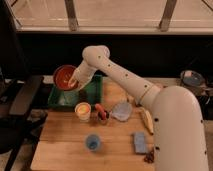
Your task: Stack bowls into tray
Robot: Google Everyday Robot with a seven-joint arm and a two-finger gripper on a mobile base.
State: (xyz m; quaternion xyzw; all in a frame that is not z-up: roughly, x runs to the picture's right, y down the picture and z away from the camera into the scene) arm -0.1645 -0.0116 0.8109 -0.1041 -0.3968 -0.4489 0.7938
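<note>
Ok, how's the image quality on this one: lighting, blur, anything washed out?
Camera view: soft all over, edges smeared. The band along the top is pale and washed out; below it the background falls to near black. The wooden table is evenly lit, with only faint shadows. The end effector sits at the red-orange bowl above the green tray, contact lost in blur.
</note>
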